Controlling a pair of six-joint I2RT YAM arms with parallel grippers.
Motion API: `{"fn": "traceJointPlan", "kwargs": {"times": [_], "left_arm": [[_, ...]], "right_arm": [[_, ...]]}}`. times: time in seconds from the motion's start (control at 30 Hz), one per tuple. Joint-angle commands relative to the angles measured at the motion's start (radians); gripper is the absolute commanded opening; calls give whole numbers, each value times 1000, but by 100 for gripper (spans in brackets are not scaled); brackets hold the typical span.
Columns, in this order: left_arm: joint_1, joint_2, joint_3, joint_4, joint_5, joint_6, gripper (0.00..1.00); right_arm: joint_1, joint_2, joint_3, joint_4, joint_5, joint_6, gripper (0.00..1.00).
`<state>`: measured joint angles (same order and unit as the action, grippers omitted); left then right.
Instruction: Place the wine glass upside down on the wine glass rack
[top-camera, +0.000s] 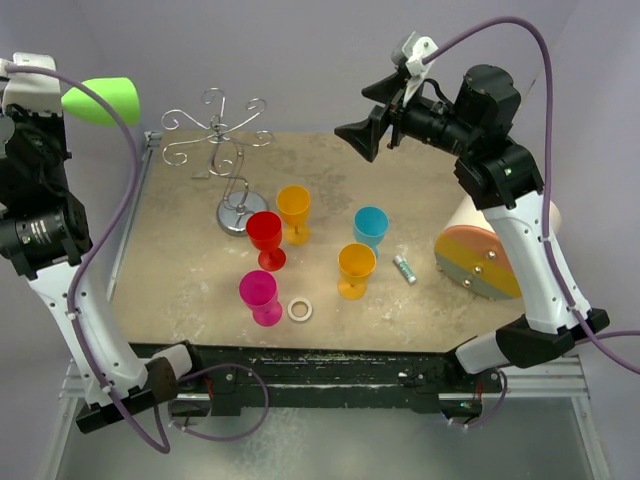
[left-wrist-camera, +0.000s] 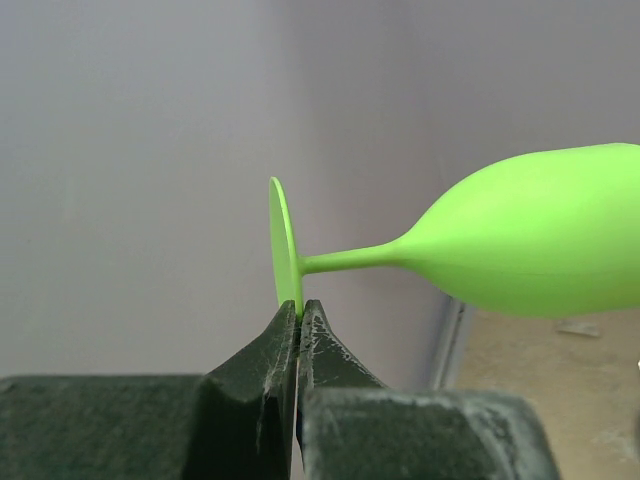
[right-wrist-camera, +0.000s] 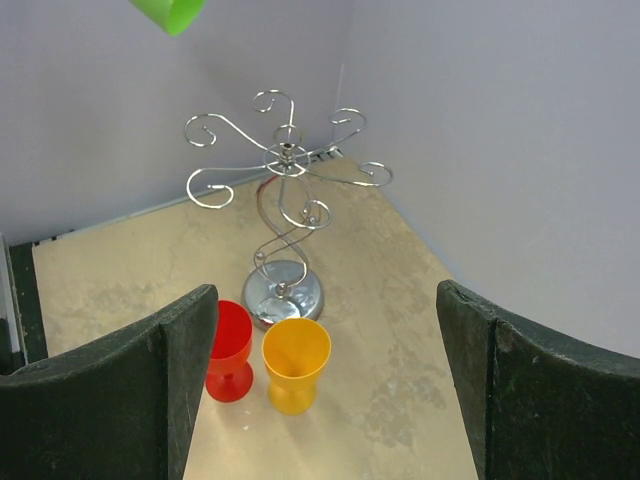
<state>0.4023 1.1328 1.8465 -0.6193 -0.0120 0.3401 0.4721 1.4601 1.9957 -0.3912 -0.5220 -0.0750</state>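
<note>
Left claw (left-wrist-camera: 300, 310) clamps green wine glass (left-wrist-camera: 540, 245) foot-edge aloft; right claw (right-wrist-camera: 325, 300) gapes, seemingly empty.

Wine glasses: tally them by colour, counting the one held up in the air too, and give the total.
Green glass: 1
Red glass: 1
Orange glasses: 2
Blue glass: 1
Pink glass: 1
Total: 6

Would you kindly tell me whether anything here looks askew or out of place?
Yes: the green wine glass lies sideways in mid-air, pinched only by the edge of its foot in the left claw. The wine glass rack stands upright.
</note>
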Motion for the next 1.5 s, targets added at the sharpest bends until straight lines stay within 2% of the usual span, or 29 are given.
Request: {"fn": "traceJointPlan", "kwargs": {"times": [0.0, 0.17, 0.33, 0.57, 0.83, 1.03, 1.47], "left_arm": [[9, 46, 34, 37, -150, 162, 0], [8, 91, 20, 42, -158, 279, 0], [-10, 107, -93, 99, -111, 444, 0], [-169, 130, -239, 134, -120, 747, 0], [-236, 128, -307, 101, 52, 943, 0], [-288, 133, -295, 62, 155, 970, 0], [-378, 211, -244, 92, 217, 1020, 0]], "right_arm": [[-1, -30, 2, 23, -5, -12, 92], [-1, -33, -1, 20, -5, -16, 92], [-2, -35, -3, 15, -2, -25, 93], [-3, -22, -5, 12, -5, -27, 93], [-3, -10, -8, 18, -19, -15, 93], [-3, -12, -21, 25, -18, -14, 93], [-3, -9, -29, 28, -9, -20, 94]]}}
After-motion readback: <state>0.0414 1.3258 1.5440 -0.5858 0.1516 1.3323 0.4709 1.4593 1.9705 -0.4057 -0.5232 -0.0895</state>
